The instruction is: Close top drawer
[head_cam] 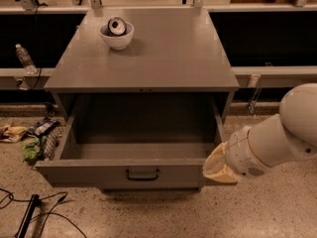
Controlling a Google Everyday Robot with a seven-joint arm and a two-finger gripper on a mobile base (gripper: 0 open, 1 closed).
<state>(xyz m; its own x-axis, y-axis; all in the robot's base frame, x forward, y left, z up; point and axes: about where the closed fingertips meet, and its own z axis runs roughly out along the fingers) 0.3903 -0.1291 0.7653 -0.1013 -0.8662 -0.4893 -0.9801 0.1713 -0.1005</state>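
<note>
The top drawer (99,174) is a wide grey metal drawer, pulled fully out of the grey cabinet (148,68). Its deep inside shows nothing in it. A small dark bar handle (142,174) sits at the middle of its flat front. My arm comes in from the right. My gripper (216,168) is at the drawer front's right end, against or just before its corner. Its tan fingers and white wrist show.
A white bowl (117,36) with a can (117,26) in it stands on the cabinet top, back left. A plastic bottle (24,57) stands on a ledge at left. Snack packets (34,138) and black cables (29,214) lie on the floor at left.
</note>
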